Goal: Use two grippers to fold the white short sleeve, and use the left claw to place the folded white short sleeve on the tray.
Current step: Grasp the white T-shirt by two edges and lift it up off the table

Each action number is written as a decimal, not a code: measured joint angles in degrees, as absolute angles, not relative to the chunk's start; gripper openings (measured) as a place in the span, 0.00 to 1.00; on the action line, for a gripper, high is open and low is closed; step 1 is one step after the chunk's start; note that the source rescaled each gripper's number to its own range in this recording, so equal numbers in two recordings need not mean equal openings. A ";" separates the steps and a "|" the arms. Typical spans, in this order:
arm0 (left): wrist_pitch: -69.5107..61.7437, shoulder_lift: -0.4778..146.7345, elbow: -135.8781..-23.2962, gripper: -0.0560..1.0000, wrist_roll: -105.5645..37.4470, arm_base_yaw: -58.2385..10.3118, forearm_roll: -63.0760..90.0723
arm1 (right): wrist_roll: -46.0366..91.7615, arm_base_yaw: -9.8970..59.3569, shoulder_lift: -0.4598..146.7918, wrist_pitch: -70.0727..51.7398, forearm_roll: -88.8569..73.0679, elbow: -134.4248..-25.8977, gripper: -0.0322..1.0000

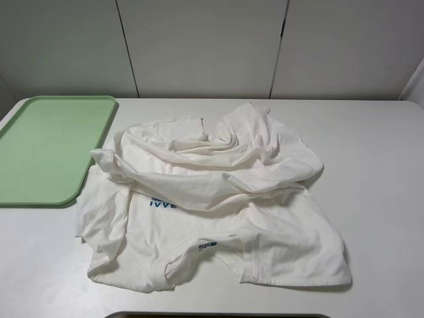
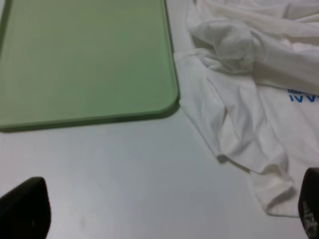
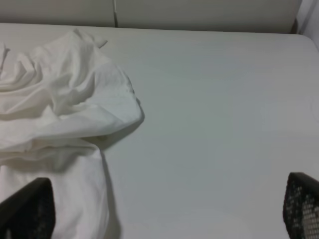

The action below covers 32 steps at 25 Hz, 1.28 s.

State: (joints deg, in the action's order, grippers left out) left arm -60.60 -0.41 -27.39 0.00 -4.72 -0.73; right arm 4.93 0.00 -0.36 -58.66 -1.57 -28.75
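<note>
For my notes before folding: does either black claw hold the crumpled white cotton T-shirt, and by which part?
Nothing is held. The left black claw and right black claw are both open; the white cotton T-shirt lies free.

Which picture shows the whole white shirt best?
The exterior high view: the whole white short sleeve lies crumpled on the table, blue letters and neck label visible. The left wrist view shows only its side near the tray; the right wrist view, its other edge.

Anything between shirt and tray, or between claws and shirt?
Nothing visible. The white short sleeve lies crumpled right beside the bare tray; only bare table separates the left claw and right claw, both open, from it.
</note>
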 joint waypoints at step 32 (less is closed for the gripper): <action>-60.55 4.81 -31.79 1.00 -4.00 -8.19 4.12 | 10.44 5.37 2.75 -58.77 -3.57 -30.14 1.00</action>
